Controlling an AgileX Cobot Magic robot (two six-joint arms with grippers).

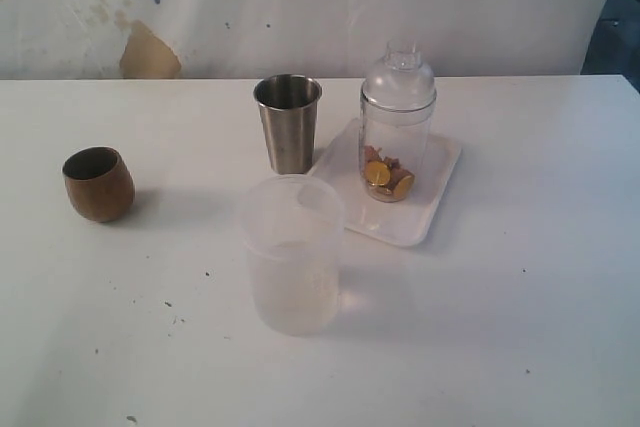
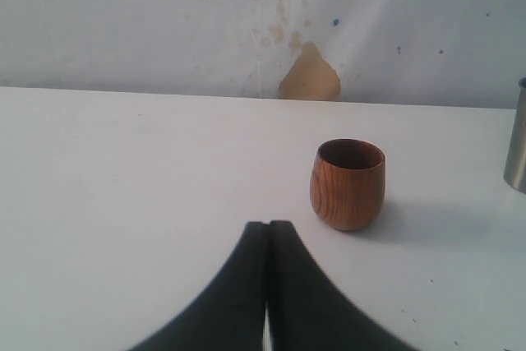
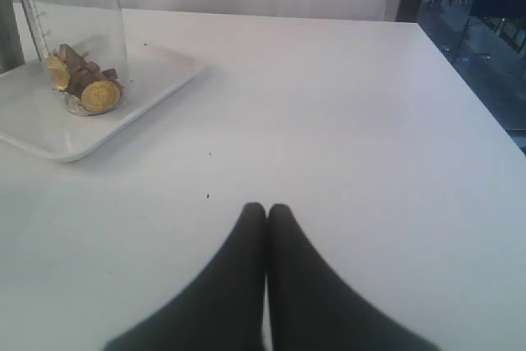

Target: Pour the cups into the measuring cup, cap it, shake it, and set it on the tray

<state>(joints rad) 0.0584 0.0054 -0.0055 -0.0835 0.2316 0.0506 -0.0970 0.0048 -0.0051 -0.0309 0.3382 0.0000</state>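
While pinched closed — left gripper (image 2: 267, 224), right gripper (image 3: 267, 208) hover.

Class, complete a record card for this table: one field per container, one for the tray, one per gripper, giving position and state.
tray: white, shallow, right of centre in the exterior view
measuring cup: upright on the tray, domed lid on, gold discs and brown bits inside
steel tumbler: upright, beside the tray's left edge
wooden cup: upright, far left, alone
frosted cup: upright, nearest the exterior camera
left gripper: shut, empty, facing wooden cup
right gripper: shut, empty, over bare tabletop
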